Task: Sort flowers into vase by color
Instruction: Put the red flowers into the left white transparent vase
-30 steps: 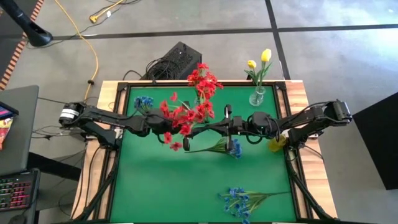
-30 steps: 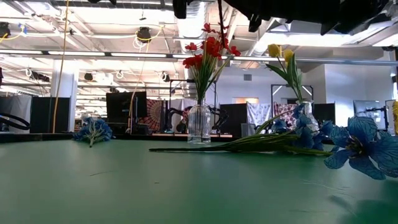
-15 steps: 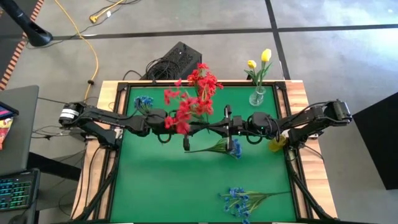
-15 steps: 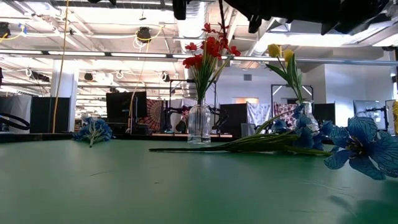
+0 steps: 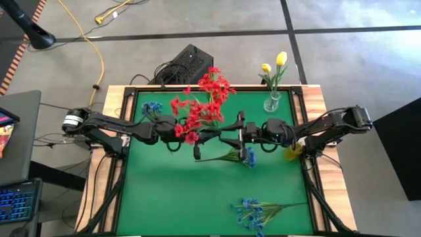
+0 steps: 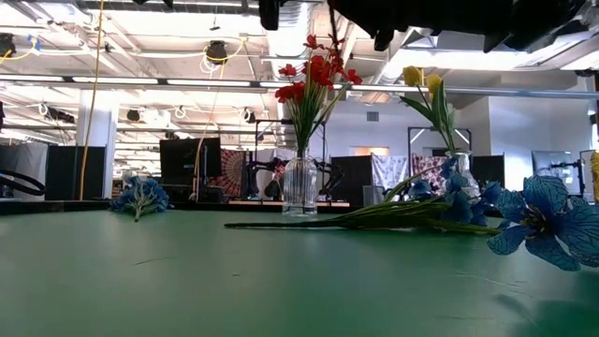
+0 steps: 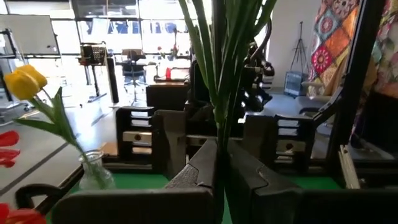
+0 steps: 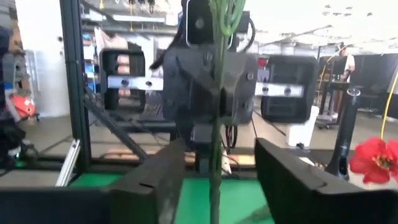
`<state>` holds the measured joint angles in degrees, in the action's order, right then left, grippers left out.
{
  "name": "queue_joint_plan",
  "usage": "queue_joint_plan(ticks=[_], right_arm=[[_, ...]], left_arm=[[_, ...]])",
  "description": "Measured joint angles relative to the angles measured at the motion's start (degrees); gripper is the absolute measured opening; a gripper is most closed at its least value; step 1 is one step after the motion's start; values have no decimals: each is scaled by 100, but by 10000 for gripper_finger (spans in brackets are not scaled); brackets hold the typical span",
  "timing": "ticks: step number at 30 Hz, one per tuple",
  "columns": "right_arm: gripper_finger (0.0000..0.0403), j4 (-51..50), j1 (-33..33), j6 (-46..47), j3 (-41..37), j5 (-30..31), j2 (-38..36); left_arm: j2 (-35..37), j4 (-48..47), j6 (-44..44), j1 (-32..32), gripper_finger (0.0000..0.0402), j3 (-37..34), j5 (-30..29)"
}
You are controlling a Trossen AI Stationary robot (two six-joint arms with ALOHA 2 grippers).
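Observation:
A spray of red flowers (image 5: 191,115) is up in the air over the middle of the table, with my left gripper (image 5: 207,135) shut on its green stems (image 7: 221,74). My right gripper (image 5: 227,136) faces it from the right and is open. Its two fingers stand on either side of the same stem (image 8: 214,143) without touching it. A glass vase (image 6: 299,187) with red flowers (image 5: 214,82) stands at the far middle. A second vase (image 5: 272,102) at the far right holds yellow flowers (image 5: 276,62). Blue sprays lie flat on the green mat at the centre (image 5: 233,157), at the near edge (image 5: 260,210) and at the far left (image 5: 152,107). My left gripper pinches the bundle of green stems (image 7: 219,134) between its two fingers (image 7: 249,180). The fingers come level from the table's left and lie across the stems. The spray stands roughly upright above the fingers, blooms on top, lifted clear of the table.
A yellow object (image 5: 293,151) sits at the table's right edge under the right arm. A black box with cables (image 5: 184,62) lies on the floor beyond the far edge. Open green mat (image 5: 171,191) lies at the near left.
My left gripper has shut on the red spray's stems and my right gripper has opened and let go of them; neither arm has shifted. The red blooms have swung from spread toward the near left to gathered higher, toward the far edge.

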<state>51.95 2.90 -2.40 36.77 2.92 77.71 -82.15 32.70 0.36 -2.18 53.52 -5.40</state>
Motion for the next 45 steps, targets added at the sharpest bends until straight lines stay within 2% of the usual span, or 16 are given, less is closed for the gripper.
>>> queue_joint_plan(ticks=[5, 10, 15, 26, 33, 41, 45], right_arm=[[265, -911, -5, -95, 0, -1, -342], [271, -2103, -5, 28, 0, 0, -834], [271, -2933, -5, 419, 0, 2, -997], [270, -3272, 126, 574, 0, 3, -907], [270, -3225, 105, 509, 0, 7, -907], [270, -3193, 107, 495, 0, 7, -907], [270, -3230, 121, 496, 0, 7, -907]], left_arm=[[406, -832, 164, 144, 0, 0, -408], [761, -1661, 266, 424, 0, -4, -917], [790, -1486, 311, 934, 0, -308, -985], [783, 497, -506, 2318, 0, -1525, -260], [672, 1550, -654, 2470, 0, -1812, -241], [-201, 2509, -715, 2508, 0, -1775, -259], [-272, 2674, -773, 2624, 0, -1773, -244]])
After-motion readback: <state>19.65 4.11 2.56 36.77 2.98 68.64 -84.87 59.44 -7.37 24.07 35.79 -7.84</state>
